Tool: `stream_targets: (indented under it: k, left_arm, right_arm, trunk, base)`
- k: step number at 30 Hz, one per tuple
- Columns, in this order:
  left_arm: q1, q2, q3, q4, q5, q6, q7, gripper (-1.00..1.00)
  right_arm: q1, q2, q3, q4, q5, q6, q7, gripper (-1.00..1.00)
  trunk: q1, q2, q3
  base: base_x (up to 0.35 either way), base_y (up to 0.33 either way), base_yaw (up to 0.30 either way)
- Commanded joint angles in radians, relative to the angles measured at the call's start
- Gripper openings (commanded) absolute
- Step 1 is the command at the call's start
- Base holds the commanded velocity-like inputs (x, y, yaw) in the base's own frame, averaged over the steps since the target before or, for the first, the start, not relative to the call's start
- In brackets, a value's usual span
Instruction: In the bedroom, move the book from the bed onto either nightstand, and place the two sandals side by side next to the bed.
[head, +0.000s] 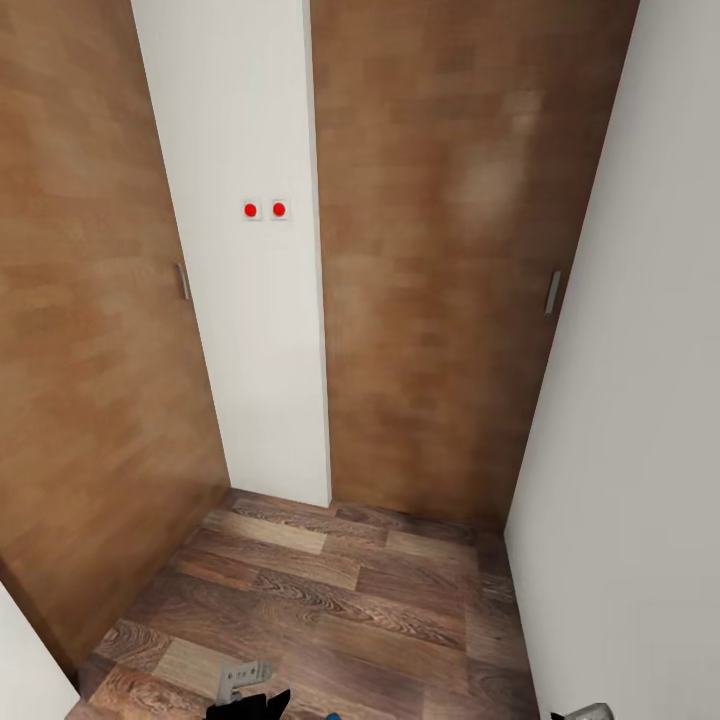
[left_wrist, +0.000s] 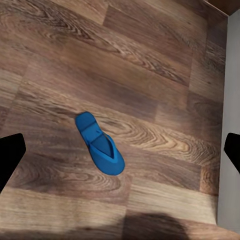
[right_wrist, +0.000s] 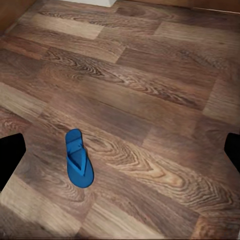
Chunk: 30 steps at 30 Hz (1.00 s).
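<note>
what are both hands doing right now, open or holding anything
Left hand: open, holding nothing, over the wood floor with a blue sandal lying below.
Right hand: open, holding nothing, a blue sandal on the floor below.

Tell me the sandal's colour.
Bright blue all over; the sandal shows best in the left wrist view.

Doors: two brown wooden doors (head: 440, 260) are flanking a white wall strip (head: 250, 300).
Switches: two red buttons (head: 264, 209) are showing.
Floor: wood planks (head: 330, 600) are lying below.
</note>
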Motion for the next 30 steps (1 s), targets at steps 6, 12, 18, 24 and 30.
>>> stream_targets:
  k: [6,12,18,24,30]
  left_arm:
    - [0.000,-0.001,0.001,0.002,0.010,0.010,-0.006,1.00]
    - [0.000,-0.001,-0.005,0.003,0.010,0.009,-0.006,1.00]
    - [0.000,-0.001,-0.018,0.003,0.010,0.009,-0.006,1.00]
    - [0.000,-0.001,-0.019,0.003,0.010,0.009,-0.006,1.00]
    - [0.000,-0.001,-0.020,0.003,0.010,0.009,-0.006,1.00]
  right_arm:
    - [-0.001,0.022,0.006,-0.028,0.003,0.087,0.003,1.00]
    - [0.000,0.050,0.008,-0.118,0.053,0.187,0.002,1.00]
    - [0.000,0.056,0.007,-0.223,0.088,0.245,0.003,1.00]
    - [0.000,0.053,0.001,-0.251,0.088,0.251,0.003,1.00]
    - [-0.001,0.049,-0.009,-0.255,0.087,0.253,0.003,1.00]
  trunk:
    - [0.023,-0.043,-0.020]
    - [0.046,-0.085,-0.039]
    - [0.069,-0.127,-0.057]
    - [0.092,-0.169,-0.076]
    - [0.115,-0.211,-0.095]
  base:
    - [0.000,0.000,0.000]
    - [0.000,0.000,0.000]
    - [0.000,0.000,0.000]
    - [0.000,0.000,0.000]
    - [0.000,0.000,0.000]
